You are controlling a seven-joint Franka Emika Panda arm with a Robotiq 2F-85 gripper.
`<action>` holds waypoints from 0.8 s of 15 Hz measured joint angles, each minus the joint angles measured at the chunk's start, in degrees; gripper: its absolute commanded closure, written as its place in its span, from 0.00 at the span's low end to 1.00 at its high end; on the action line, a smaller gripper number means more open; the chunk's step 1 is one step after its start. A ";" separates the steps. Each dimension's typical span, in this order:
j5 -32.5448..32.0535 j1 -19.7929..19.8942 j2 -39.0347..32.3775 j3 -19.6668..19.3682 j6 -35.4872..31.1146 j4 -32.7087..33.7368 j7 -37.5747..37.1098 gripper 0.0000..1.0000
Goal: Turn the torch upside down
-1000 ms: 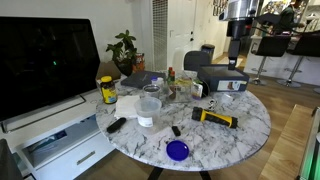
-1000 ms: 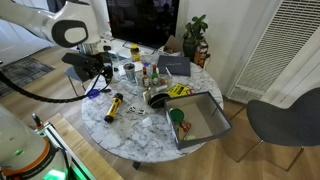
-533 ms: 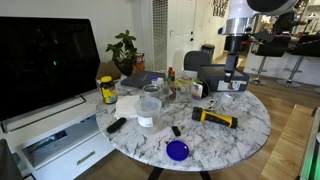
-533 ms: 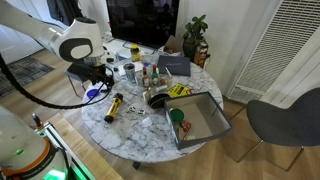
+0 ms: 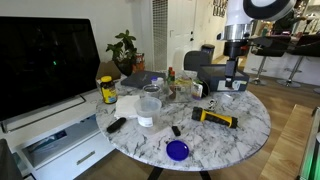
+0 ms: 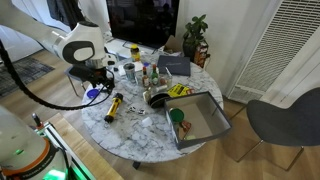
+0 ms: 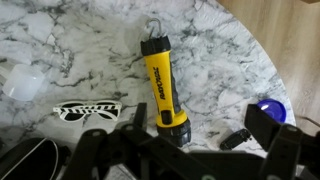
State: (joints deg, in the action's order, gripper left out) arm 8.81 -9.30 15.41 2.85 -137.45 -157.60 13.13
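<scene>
Torch (image 7: 163,85) lying flat on marble table (image 7: 70,40), yellow body, black head toward the wrist camera. White sunglasses (image 7: 85,108) just beside, blue disc (image 7: 272,110) and small black remote (image 7: 235,139) near. Gripper (image 5: 232,85) hovering above, apart from torch, jaws spread wide, gripping nothing.
</scene>
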 measured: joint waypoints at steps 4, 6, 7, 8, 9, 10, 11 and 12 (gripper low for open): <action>-0.02 0.07 -6.25 0.00 -5.93 -0.05 0.01 0.00; -0.02 0.22 -9.79 0.00 -9.96 -0.05 0.07 0.00; -0.14 0.37 -11.46 0.00 -11.73 -0.05 0.09 0.00; -0.42 0.59 -13.16 0.00 -13.38 -0.05 0.09 0.00; -0.88 0.91 -14.76 0.00 -14.81 -0.04 0.09 0.00; -1.43 1.26 -16.25 0.00 -16.15 -0.03 0.09 0.00; -2.12 1.63 -17.71 0.00 -17.31 -0.02 0.09 0.00; -2.98 1.99 -19.13 0.00 -18.32 -0.02 0.09 0.00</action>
State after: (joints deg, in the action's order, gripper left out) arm 5.83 -7.31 -3.72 2.85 -155.77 -157.62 13.22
